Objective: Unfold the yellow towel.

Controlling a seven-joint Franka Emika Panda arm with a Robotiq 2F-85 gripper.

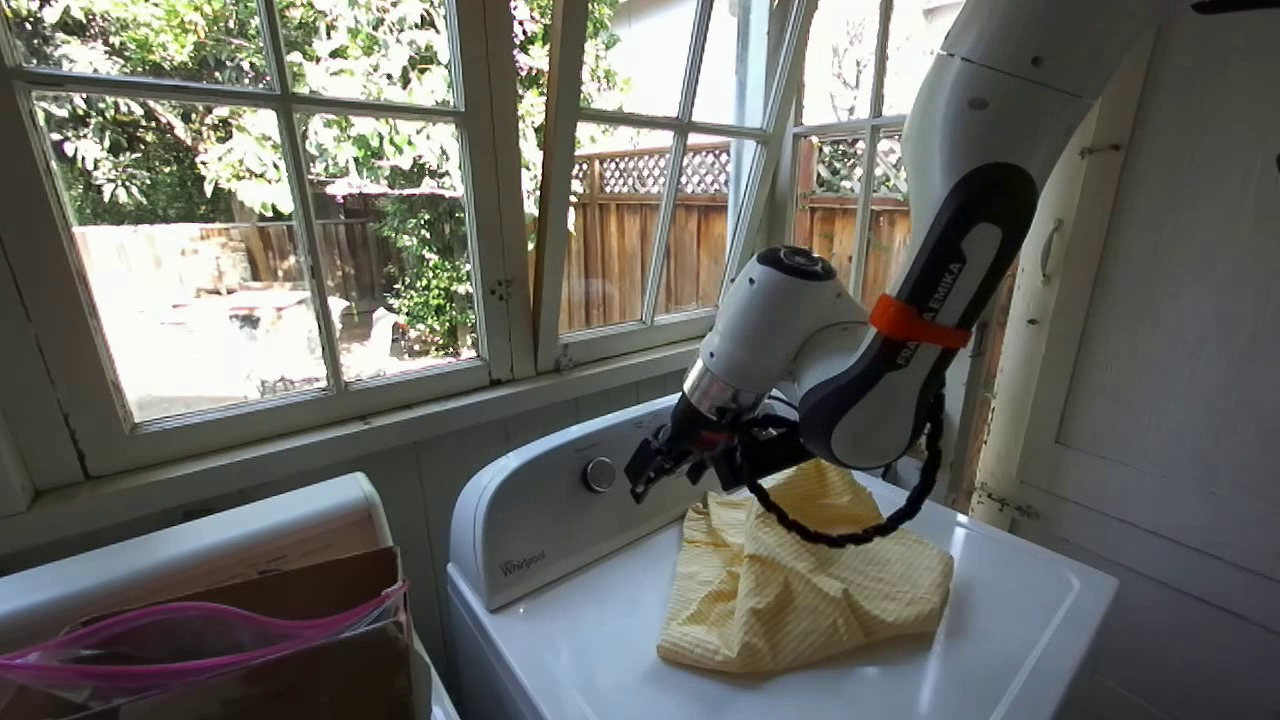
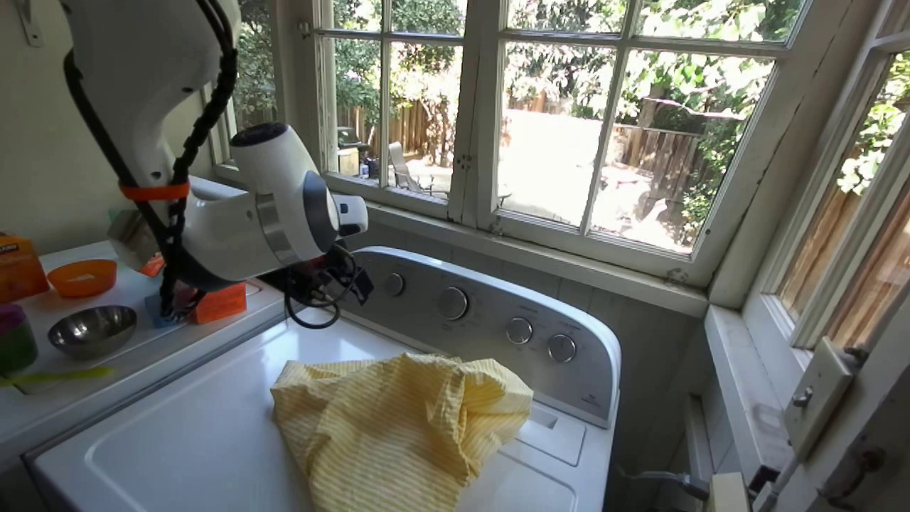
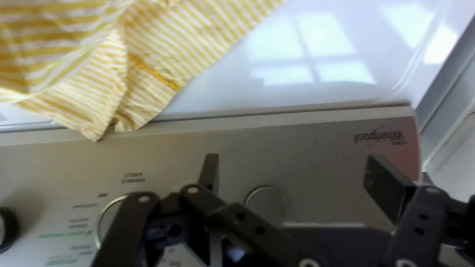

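Note:
The yellow towel (image 1: pixel 800 600) is a yellow-and-white striped cloth. It lies wrinkled and partly folded over itself on the white machine's lid (image 1: pixel 600 650). In an exterior view the towel (image 2: pixel 391 434) shows raised folds near the control panel. In the wrist view a corner of the towel (image 3: pixel 174 44) reaches the panel's lower edge at upper left. My gripper (image 3: pixel 293 167) is open and empty, with fingers wide apart over the control panel. It also shows in an exterior view (image 1: pixel 682 482), above the lid's back edge and apart from the towel. A black cable hangs in front of part of the towel.
The control panel (image 2: pixel 490 313) with knobs rises behind the lid, below the windows. A cardboard box (image 1: pixel 345 670) with a pink-edged bag (image 1: pixel 200 640) stands beside the machine. A metal bowl (image 2: pixel 92 331), an orange bowl (image 2: pixel 82 277) and boxes stand on a neighbouring white surface.

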